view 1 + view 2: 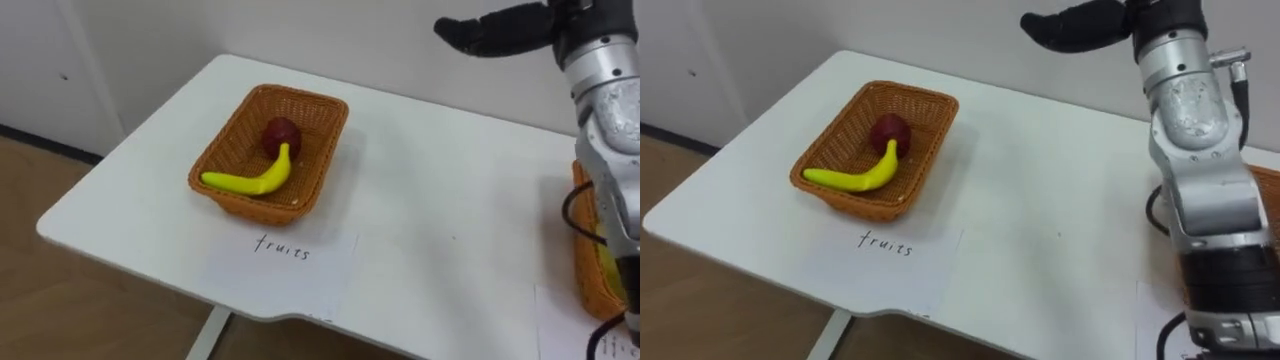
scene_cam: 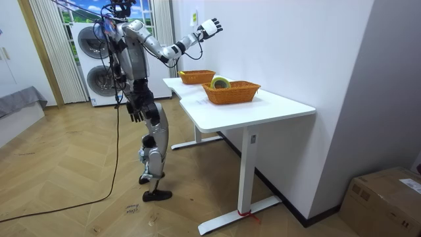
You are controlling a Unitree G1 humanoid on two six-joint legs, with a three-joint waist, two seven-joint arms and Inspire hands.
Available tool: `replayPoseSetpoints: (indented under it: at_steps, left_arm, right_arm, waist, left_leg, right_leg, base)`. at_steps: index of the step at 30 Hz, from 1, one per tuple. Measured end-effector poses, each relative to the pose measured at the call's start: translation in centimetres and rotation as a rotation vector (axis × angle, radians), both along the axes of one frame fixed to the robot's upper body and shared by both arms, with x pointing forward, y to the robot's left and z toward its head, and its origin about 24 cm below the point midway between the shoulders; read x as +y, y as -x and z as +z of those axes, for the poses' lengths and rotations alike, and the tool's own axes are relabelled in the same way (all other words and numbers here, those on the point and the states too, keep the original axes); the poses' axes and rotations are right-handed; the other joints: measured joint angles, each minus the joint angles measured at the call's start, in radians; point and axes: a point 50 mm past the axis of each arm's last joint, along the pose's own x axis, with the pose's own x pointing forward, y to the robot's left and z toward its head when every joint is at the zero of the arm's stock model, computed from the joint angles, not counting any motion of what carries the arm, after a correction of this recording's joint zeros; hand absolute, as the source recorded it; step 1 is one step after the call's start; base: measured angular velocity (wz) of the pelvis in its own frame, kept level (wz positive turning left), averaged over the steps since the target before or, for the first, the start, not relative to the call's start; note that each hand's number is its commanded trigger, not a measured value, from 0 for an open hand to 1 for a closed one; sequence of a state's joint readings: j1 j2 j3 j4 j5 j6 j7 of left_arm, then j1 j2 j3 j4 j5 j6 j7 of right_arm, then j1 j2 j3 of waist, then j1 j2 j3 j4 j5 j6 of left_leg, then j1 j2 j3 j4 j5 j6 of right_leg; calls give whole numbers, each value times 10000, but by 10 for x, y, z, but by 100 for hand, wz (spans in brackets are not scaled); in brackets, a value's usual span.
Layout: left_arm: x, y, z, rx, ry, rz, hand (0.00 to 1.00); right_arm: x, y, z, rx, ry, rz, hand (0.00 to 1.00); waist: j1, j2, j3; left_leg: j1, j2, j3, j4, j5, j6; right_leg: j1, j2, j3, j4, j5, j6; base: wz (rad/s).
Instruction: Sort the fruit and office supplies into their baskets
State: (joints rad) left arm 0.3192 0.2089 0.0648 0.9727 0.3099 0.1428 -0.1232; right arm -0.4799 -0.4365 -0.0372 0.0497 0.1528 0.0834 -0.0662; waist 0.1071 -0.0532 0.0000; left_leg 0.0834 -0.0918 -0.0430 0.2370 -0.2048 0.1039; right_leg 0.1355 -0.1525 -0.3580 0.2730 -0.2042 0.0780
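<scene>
**White surface with two baskets and one hand held high**

White and flat, the surface (image 1: 430, 200) stood against a pale wall. On its left part sat a brown woven basket (image 1: 228, 148). A yellow banana (image 1: 255, 180) lay inside it, and a dark red fruit (image 1: 281, 135) sat just behind the banana, touching it. A sheet of paper (image 1: 285, 265) with writing lay just in front of that basket. A second woven basket (image 1: 585, 270) sat at the right edge, with a yellow-green round thing (image 2: 220, 81) in it.

The right hand (image 1: 490, 35) was up high near the wall, well above the surface. Its fingers were stretched out and held nothing.

The robot stood at the long front side of the surface, with two washing machines (image 2: 92, 46) behind it. Its left hand (image 2: 135, 108) hung by its hip, and I could not tell how it was held.
</scene>
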Motion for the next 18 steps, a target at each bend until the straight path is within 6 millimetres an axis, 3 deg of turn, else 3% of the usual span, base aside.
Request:
replayPoseSetpoints:
  at_steps: [4, 13, 18]
  left_arm:
    - [-2, 0, -1, -20, -11, 31, 0]
    - [1, -1, -1, -70, -335, 170, 0]
    - [4, -8, 1, -379, -701, 58, 0]
  right_arm:
    - [-10, 2, 4, -288, -729, -529, 0]
    - [-21, 6, 9, -688, -2572, -783, 0]
    - [-34, 22, 19, -1613, -3221, -1266, 0]
  waist:
    - [-75, -5, -11]
    - [-721, -98, -26]
    - [-931, -131, -58]
  left_leg:
    - [163, 112, 369, -99, -20, -11]
    - [202, 295, 696, -128, -78, -97]
    - [242, 511, 1025, -168, -168, -213]
  right_leg:
    - [-67, 93, 341, 3, 47, -27]
    - [-140, 282, 658, -86, 122, -116]
    - [-166, 542, 1013, -370, 240, -224]
  base:
    - [-25]
    - [-13]
    - [-21]
